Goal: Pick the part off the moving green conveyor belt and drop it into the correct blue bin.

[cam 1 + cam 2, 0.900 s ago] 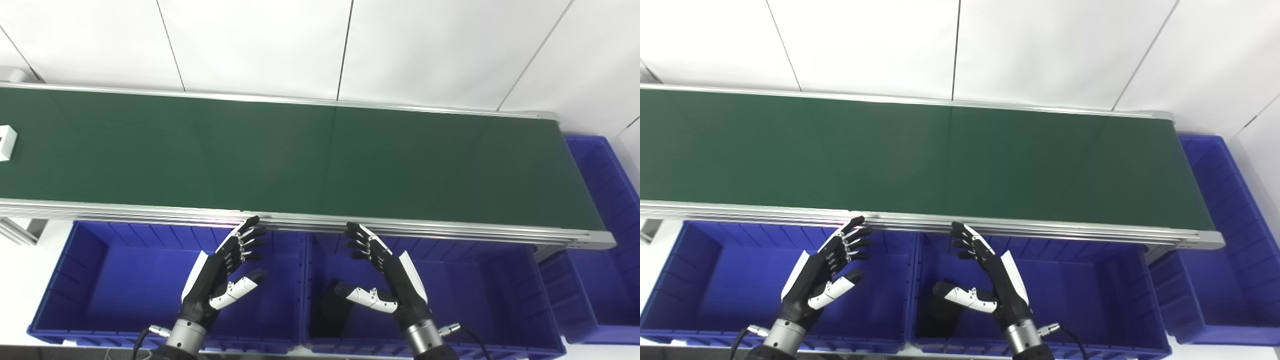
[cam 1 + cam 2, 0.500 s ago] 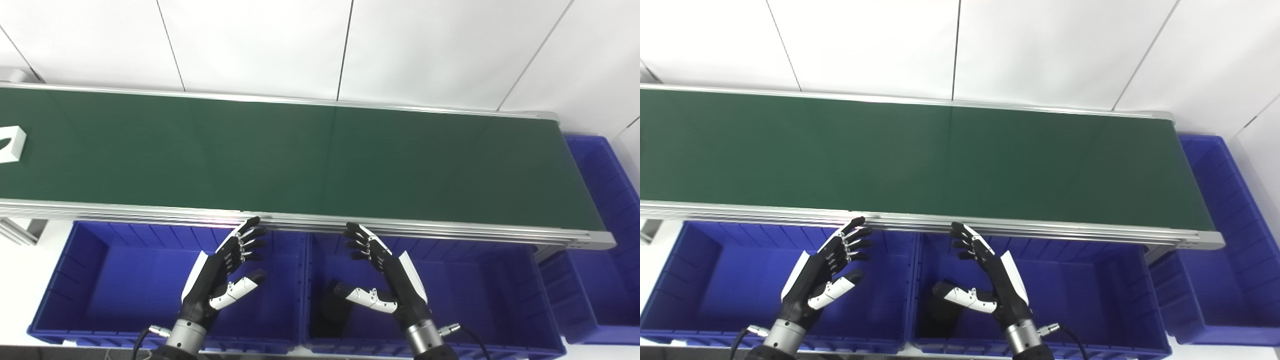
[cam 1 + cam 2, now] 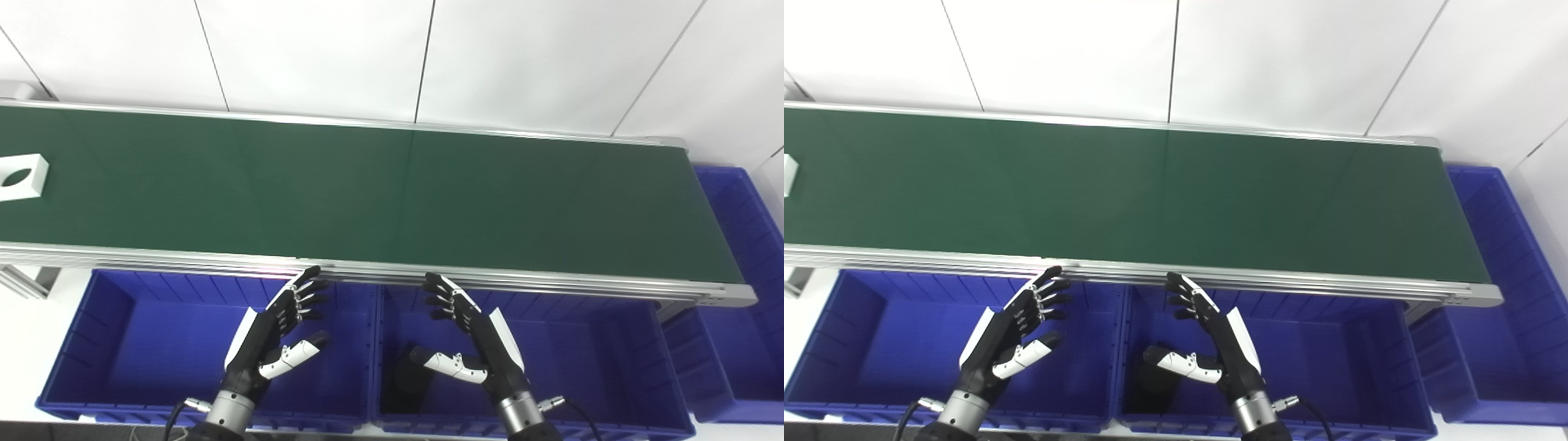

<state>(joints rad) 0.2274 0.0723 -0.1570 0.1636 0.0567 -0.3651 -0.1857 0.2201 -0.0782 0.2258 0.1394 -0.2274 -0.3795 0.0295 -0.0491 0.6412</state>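
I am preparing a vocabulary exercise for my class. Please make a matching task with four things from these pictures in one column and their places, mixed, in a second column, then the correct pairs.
Things:
1. white part
2. left hand
3. right hand
4. dark object

Places:
A. over the middle bin, holding nothing
B. on the belt, far left
C. on the floor of the middle bin
D. over the left bin, holding nothing

Pairs: 1-B, 2-D, 3-A, 4-C

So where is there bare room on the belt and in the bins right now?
The green conveyor belt is bare rightward from the white square part with a round hole. The left blue bin shows bare floor left of the left hand. The middle blue bin holds a dark object beside the right hand.
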